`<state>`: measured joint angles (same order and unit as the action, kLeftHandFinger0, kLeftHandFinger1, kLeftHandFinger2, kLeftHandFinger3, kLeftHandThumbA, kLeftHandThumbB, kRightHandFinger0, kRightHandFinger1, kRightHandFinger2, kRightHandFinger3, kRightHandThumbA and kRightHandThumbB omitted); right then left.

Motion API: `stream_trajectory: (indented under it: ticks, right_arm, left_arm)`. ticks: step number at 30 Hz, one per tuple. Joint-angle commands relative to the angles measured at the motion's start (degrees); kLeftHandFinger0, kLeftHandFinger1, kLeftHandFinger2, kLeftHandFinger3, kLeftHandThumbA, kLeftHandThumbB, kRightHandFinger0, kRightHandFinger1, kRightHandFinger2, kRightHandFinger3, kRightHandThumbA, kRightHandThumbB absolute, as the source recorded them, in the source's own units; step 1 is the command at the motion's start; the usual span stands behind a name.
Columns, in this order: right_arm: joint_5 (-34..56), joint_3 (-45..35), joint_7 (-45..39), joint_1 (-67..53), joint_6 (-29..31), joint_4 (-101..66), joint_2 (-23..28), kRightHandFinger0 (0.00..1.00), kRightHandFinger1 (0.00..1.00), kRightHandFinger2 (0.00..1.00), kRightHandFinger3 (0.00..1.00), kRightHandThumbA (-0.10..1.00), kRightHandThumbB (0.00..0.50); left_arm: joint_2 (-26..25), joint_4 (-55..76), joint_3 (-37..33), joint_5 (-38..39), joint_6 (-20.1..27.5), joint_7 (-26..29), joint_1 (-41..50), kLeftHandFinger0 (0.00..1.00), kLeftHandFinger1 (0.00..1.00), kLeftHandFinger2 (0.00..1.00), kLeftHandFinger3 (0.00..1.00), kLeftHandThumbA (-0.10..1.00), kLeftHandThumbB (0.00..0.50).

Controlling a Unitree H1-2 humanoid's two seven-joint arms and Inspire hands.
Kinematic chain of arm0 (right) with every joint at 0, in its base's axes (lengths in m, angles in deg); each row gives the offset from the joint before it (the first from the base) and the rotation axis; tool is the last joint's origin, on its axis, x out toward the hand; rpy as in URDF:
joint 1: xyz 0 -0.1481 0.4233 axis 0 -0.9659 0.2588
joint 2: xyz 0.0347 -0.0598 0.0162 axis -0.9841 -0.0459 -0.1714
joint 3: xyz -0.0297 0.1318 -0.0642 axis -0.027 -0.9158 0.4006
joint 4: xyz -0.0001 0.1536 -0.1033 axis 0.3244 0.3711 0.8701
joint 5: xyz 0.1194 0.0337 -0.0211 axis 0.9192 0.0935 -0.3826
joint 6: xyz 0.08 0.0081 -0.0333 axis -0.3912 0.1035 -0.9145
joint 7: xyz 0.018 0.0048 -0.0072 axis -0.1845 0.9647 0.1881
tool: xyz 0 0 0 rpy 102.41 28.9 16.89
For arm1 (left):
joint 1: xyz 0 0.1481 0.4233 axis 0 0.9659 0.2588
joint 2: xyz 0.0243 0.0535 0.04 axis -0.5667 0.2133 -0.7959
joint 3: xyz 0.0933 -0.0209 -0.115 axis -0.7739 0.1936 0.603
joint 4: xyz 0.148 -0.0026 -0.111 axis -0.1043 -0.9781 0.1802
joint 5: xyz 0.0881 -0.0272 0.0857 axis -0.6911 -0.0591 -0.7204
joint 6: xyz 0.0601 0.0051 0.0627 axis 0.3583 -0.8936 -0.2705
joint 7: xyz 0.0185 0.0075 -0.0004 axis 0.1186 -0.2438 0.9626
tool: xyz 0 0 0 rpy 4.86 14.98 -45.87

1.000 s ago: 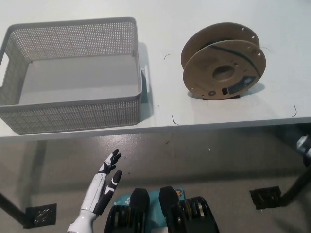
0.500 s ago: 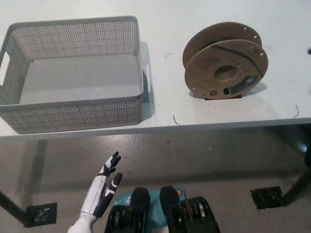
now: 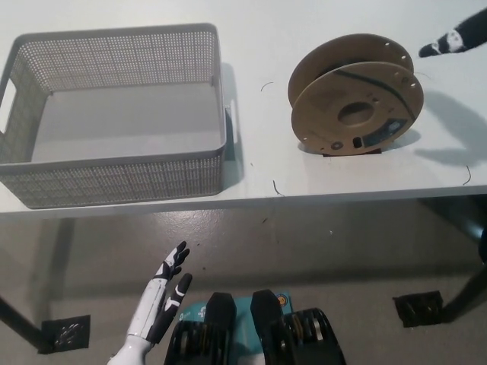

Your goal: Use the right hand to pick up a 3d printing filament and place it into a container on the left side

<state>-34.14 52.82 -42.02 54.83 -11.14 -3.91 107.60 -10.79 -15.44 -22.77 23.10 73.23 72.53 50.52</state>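
My black right hand (image 3: pixel 458 39) is at the top right edge, above the white table (image 3: pixel 319 23); only its fingertips show, so I cannot tell if it is open or closed. It is near the brown cardboard filament spool (image 3: pixel 356 106) but apart from it. The spool stands on its edge, to the right of the grey perforated plastic basket (image 3: pixel 114 179). My white left hand (image 3: pixel 163 293) rests low, below the table edge, fingers spread and holding nothing.
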Motion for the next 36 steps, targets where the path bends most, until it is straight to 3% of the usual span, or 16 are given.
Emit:
stream_trajectory:
  ticks: [1,2,6,8,11,13,21,23,26,30,32,36]
  right_arm:
    - [-6.68,4.78,-11.92,14.18,-7.09,5.60,-0.76,1.00,1.00,1.00,1.00,1.00,0.398]
    - [-6.11,5.02,-12.12,15.24,-7.09,6.62,-1.76,1.00,1.00,1.00,1.00,1.00,0.401]
    - [-8.57,8.71,-14.66,19.87,-7.09,11.46,-4.22,1.00,1.00,1.00,1.00,1.00,0.498]
    - [-9.06,10.06,-14.90,21.61,-7.09,14.07,-5.59,1.00,1.00,1.00,1.00,1.00,0.500]
    - [-7.91,11.64,-17.04,24.62,-4.60,19.94,-8.08,1.00,1.00,1.00,1.00,1.00,0.469]
    - [-8.37,12.07,-16.77,25.54,-3.18,22.87,-9.46,1.00,1.00,1.00,1.00,1.00,0.414]
    - [-11.69,13.37,-15.22,27.78,0.69,32.48,-13.61,1.00,1.00,1.00,1.00,1.00,0.417]
    - [-12.72,13.20,-14.12,27.76,-2.25,33.77,-14.89,1.00,1.00,1.00,1.00,1.00,0.433]
    - [-13.52,12.46,-12.30,27.67,-2.72,36.24,-16.37,1.00,1.00,1.00,1.00,0.94,0.416]
    - [-15.80,13.16,-10.66,26.97,-1.82,39.02,-17.85,1.00,1.00,1.00,1.00,0.99,0.427]
    - [-16.27,14.17,-12.19,26.72,3.57,41.52,-18.34,1.00,1.00,1.00,1.00,1.00,0.350]
    - [-16.18,13.56,-11.66,26.31,6.15,46.14,-20.19,1.00,1.00,1.00,1.00,1.00,0.329]
  left_arm:
    - [-0.43,0.86,0.14,0.09,3.25,1.05,0.01,1.00,1.00,1.00,1.00,1.00,0.164]
    - [-0.48,0.72,0.03,0.20,3.24,1.07,-0.04,1.00,1.00,1.00,1.00,1.00,0.171]
    - [-0.48,0.97,0.17,0.56,3.25,0.84,0.02,1.00,1.00,1.00,1.00,1.00,0.177]
    - [-0.55,1.02,0.07,0.42,3.24,0.90,-0.01,1.00,1.00,1.00,1.00,1.00,0.174]
    - [-0.69,1.04,-0.06,0.45,3.25,0.85,-0.07,1.00,1.00,1.00,1.00,1.00,0.168]
    - [-0.82,1.13,-0.20,-0.05,3.25,0.97,0.01,1.00,1.00,1.00,1.00,1.00,0.170]
    - [-1.13,1.45,-0.71,0.02,3.25,1.03,0.04,1.00,1.00,1.00,1.00,1.00,0.170]
    - [-1.26,1.71,-0.52,0.07,3.25,0.90,-0.03,1.00,1.00,1.00,1.00,1.00,0.170]
    - [-1.28,1.69,-0.56,-0.01,3.25,0.94,-0.27,1.00,1.00,1.00,1.00,1.00,0.162]
    - [-1.04,1.52,-0.67,-0.16,3.25,0.79,-0.20,1.00,1.00,1.00,1.00,1.00,0.173]
    - [-1.03,1.67,-0.59,-0.24,3.25,0.76,-0.09,1.00,1.00,1.00,1.00,1.00,0.179]
    - [-1.17,1.74,-0.48,-0.59,3.24,0.83,-0.23,1.00,1.00,1.00,1.00,1.00,0.192]
